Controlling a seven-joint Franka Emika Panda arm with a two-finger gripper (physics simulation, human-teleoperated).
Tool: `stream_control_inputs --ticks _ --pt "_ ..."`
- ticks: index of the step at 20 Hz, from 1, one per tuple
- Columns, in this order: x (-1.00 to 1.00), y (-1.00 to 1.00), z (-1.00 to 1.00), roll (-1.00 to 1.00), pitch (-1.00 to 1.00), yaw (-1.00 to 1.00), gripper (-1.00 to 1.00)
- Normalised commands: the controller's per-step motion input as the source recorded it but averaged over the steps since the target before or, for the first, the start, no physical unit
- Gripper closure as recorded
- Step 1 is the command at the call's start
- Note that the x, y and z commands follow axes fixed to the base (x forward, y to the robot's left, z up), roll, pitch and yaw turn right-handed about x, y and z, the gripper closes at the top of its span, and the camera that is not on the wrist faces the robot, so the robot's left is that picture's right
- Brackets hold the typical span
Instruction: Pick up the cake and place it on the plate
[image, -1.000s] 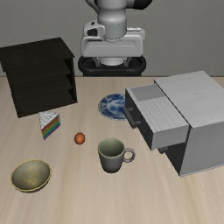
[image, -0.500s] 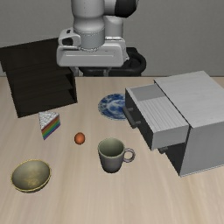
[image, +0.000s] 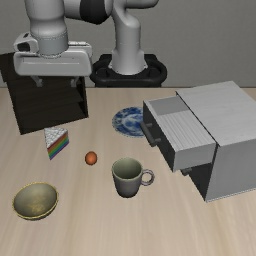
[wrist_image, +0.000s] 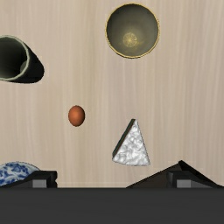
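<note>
High above cake (image: 58, 143), pincer (image: 53, 80) has swung over frm plate (image: 128, 120) side.

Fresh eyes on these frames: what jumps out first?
The grey cabinet with a drawer pulled out dominates the exterior view's right. The open gripper hangs high before the black shelf unit, with the rainbow-sided cake slice on the table at the shelf unit's foot. The blue patterned plate lies between shelf unit and cabinet.
</note>
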Motion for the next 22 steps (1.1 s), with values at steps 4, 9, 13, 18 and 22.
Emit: stream_control_inputs --ticks 4,9,13,18,22 --pt "-0.25 -0.75 0.0 0.0 0.0 0.0 -1.0" --pt "-0.2 0.0 -0.8 0.0 0.0 0.0 -1.0" --pt "0.0 0.0 -1.0 0.0 0.0 0.0 -1.0" --pt "0.0 0.0 -1.0 0.0 0.0 0.0 -1.0" --pt "0.0 0.0 -1.0 0.0 0.0 0.0 -1.0"
